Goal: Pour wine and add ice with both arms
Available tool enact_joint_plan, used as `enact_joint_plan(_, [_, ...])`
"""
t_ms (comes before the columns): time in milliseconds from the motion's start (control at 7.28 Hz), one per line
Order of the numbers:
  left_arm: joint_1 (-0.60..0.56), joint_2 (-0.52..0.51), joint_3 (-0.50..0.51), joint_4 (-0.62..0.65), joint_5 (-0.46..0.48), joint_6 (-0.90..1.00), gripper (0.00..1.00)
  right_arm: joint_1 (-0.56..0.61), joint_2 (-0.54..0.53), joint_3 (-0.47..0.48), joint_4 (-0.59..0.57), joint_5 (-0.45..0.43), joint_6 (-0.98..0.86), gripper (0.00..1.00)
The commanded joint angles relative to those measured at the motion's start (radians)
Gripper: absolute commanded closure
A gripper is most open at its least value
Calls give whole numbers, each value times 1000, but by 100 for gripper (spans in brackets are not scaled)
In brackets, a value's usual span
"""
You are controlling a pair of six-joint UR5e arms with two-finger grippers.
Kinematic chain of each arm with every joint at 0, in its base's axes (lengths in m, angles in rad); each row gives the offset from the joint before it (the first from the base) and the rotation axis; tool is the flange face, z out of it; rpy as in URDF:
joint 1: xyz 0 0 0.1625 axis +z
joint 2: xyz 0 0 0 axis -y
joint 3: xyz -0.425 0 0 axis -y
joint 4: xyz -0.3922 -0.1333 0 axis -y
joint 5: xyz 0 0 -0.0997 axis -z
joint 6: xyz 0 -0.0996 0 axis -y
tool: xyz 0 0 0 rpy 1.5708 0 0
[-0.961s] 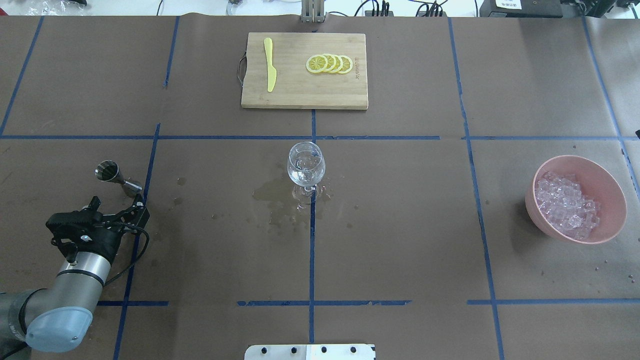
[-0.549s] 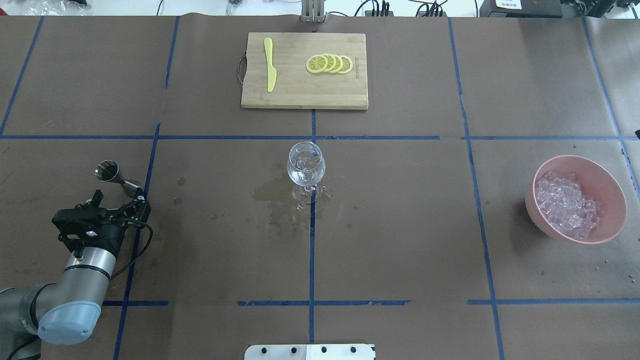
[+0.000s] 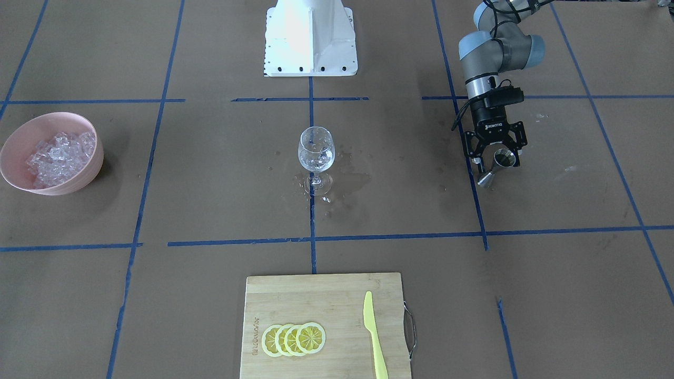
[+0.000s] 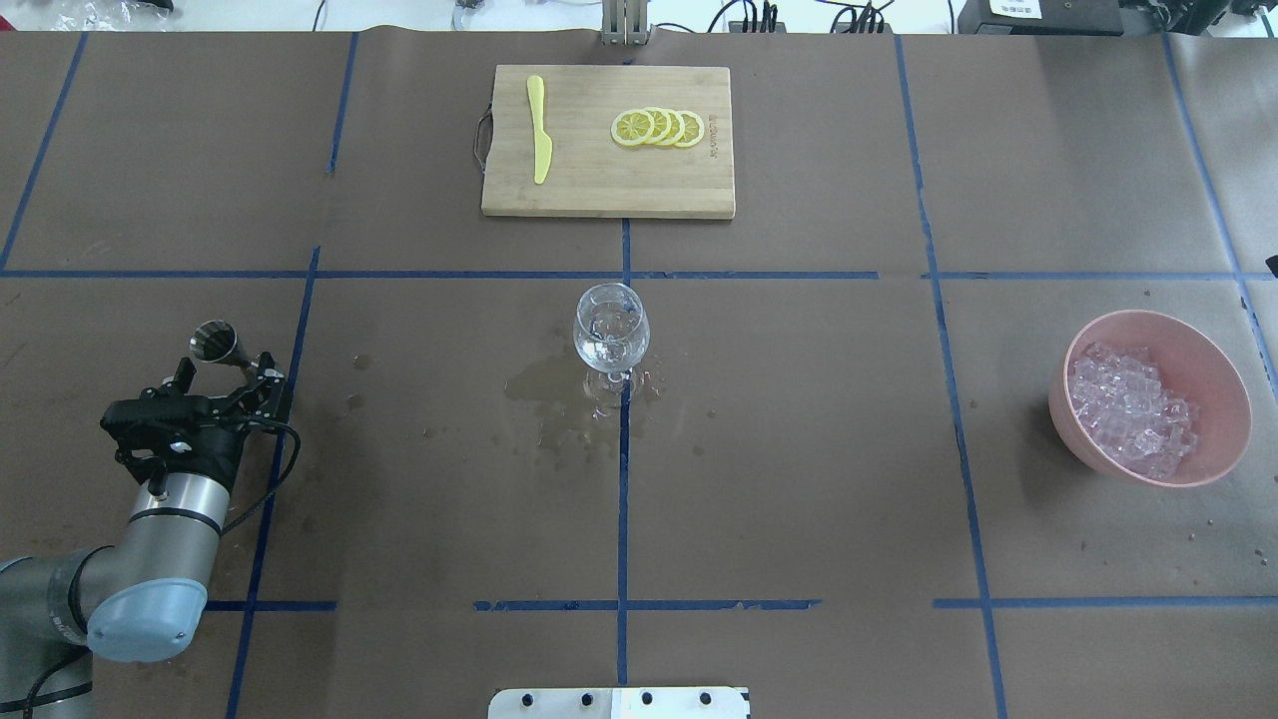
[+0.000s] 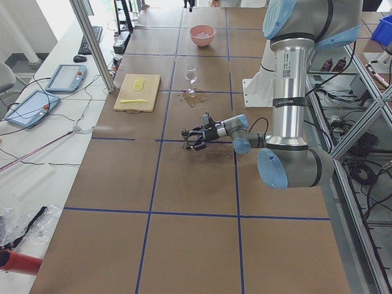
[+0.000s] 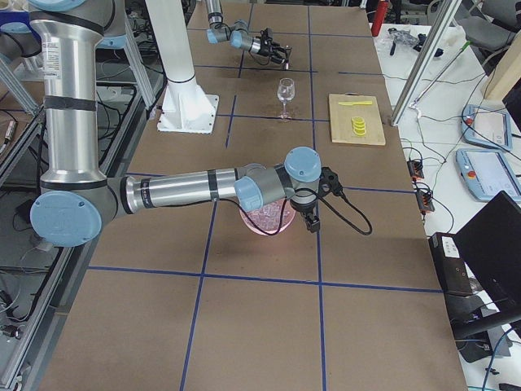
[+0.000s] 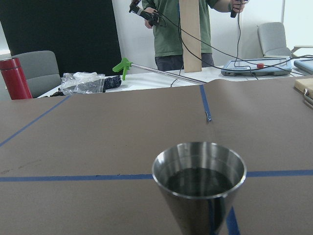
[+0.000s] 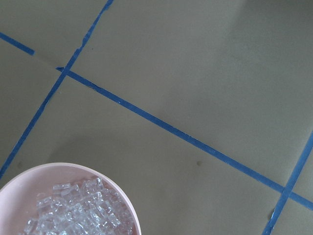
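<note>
You have the left gripper (image 3: 496, 162) straddling the jigger (image 3: 494, 170), fingers apart.
Wine glass (image 3: 316, 152) stands well apart; right gripper (image 6: 313, 218) hangs beside the pink bowl (image 3: 79, 176), fingers apart too.

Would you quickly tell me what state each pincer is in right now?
Left pincer: open, fingers on either side of the metal jigger, not closed on it.
Right pincer: open, near the pink bowl.

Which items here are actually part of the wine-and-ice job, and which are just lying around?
In the job:
jigger, flanked by the open left gripper
wine glass
ice in the pink bowl
right gripper

Lying about:
cutting board
lemon slices
yellow knife
</note>
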Motion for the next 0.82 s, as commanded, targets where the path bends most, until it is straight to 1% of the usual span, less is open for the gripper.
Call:
enact_joint_plan(0, [-13,-6,15,-1,1,-1,15,2,1,1,0,0,0,0])
enact_joint_plan(137, [-15,-8,17,-10,-1,-1,19,2,-1,2,0,0,0,0])
enact_joint_plan(549, [-16,-31,50,-40,-1,-1,21,0,2,-2,0,0,0,0])
enact_joint_plan(687, [-16,-35,58,-43,-2,-2,25,0,3,-1,0,0,0,0])
